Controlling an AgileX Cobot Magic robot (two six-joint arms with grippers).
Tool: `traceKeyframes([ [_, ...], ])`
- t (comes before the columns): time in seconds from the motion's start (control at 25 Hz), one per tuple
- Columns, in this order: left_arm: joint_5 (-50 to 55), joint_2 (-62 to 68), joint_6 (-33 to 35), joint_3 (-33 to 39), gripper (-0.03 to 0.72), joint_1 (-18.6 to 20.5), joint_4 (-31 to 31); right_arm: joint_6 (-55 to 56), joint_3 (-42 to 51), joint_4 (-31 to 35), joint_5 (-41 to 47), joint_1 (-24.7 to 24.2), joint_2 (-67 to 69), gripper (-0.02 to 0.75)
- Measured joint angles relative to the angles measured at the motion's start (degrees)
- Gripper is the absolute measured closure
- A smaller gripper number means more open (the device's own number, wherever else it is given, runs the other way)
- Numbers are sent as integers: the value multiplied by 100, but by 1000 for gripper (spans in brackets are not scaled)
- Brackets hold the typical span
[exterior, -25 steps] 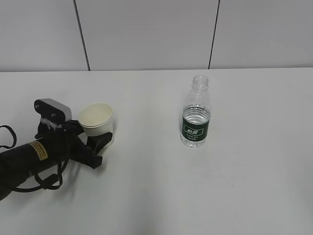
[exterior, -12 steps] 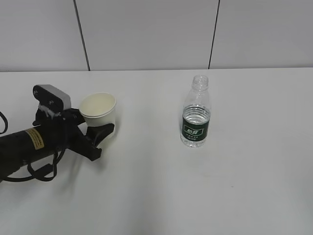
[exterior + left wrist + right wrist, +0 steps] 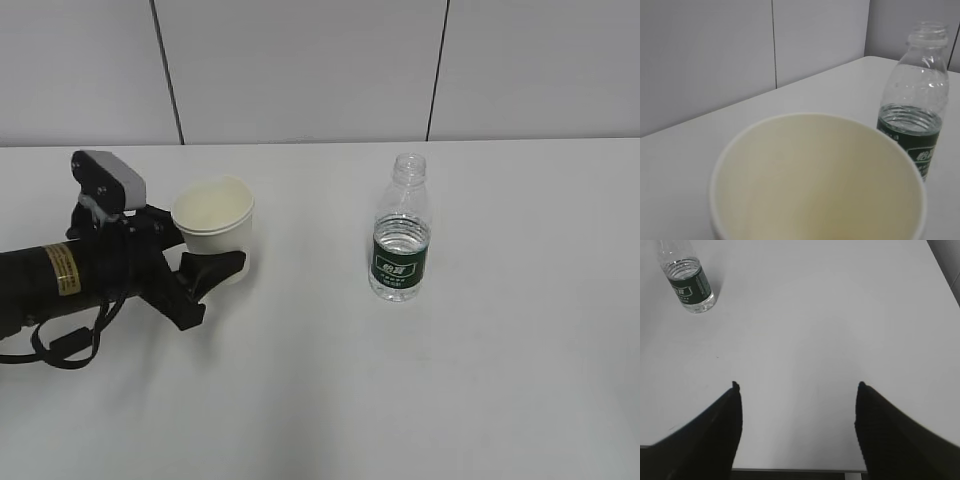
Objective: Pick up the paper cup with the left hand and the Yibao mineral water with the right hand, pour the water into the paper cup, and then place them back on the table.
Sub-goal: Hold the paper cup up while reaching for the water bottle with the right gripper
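One of the two pickups looks done: the left claw (image 3: 212, 262) is closed around the cup (image 3: 213, 228), which sits upright between its fingers and appears lifted a little off the surface (image 3: 320, 400), though the exterior view does not make the gap certain. The left wrist view shows the cup's cream inside empty. The bottle (image 3: 401, 229) stands untouched on the surface, well to the right of the cup, upright and capless, with water (image 3: 401, 236) reaching about the top of its green label. The right claw (image 3: 797, 405) hangs with its jaws spread wide over bare surface, holding nothing, and the bottle lies far off at the upper left of its view. Left to do, as I judge it: grasp the bottle, pour, and set both back down.

Compared with a second ago, the cup and left claw have moved up and to the right, toward the bottle, and the arm lies more level. The bottle has not moved.
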Motion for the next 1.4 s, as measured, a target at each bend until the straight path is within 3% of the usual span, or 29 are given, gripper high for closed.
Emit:
traceKeyframes([
  [0.8,-88,-27,-1068,0,261,0,1831,0,0,0,0,0,0,188],
  [1.4,-161,-27,-1079,0,270,0,1924,-55,0,13,0,0,0,193],
])
